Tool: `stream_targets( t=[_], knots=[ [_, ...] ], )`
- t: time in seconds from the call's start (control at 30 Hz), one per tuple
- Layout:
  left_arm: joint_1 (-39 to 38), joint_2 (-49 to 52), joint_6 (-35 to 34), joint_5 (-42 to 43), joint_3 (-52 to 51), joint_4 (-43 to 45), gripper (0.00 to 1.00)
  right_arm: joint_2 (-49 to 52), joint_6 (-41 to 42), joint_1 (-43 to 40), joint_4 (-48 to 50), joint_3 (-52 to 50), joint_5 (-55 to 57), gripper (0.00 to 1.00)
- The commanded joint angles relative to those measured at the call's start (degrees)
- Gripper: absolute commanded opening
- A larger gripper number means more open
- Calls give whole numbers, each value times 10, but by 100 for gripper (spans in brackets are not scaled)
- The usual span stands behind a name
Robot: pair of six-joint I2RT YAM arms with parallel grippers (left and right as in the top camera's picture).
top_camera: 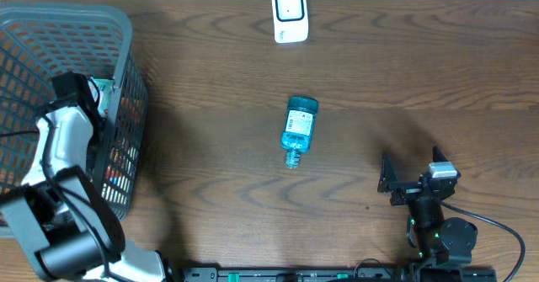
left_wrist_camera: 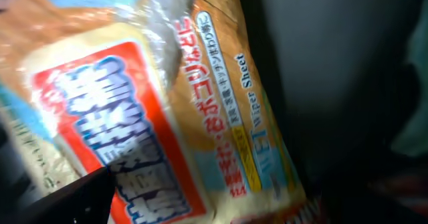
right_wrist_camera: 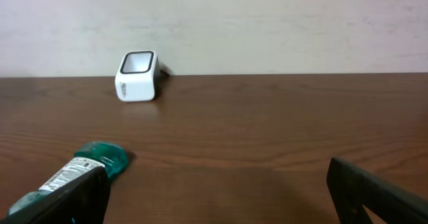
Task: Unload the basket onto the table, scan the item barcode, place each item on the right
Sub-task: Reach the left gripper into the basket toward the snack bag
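Teal plastic bottle (top_camera: pixel 298 130) lies mid-frame on brown wooden counter (top_camera: pixel 210 80).
Right pincer (top_camera: pixel 411 174), lower right, apart; left pincer (top_camera: pixel 99 93) apart inside grey mesh basket (top_camera: pixel 67 14), far left.

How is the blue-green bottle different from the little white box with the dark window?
The teal plastic bottle lies flat on its side; the white box-shaped scanner stands upright. The bottle is long and teal; the scanner is squat and white. The bottle sits mid-table, the scanner by the far edge. Both rest on the brown wooden table.
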Motion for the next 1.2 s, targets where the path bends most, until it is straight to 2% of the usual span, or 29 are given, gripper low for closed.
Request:
stream_targets(
  t=[0.0,0.47,0.77,0.8,0.9,1.17],
  knots=[
    [3,26,3,1,-10,0,98,-2,-5,3,-2,-1,2,99],
    [33,70,1,0,-13,1,98,-2,-5,3,-2,-1,2,99],
    [92,115,2,14,-83,75,97,-2,-5,3,-2,-1,2,99],
    [94,121,8,20,-92,89,86,-2,-5,3,-2,-1,2,99],
    [96,138,23,41,-118,124,8,-2,-5,3,-2,-1,2,99],
    [95,106,45,72,-109,108,7,-2,-5,3,-2,-1,2,99]
  ],
)
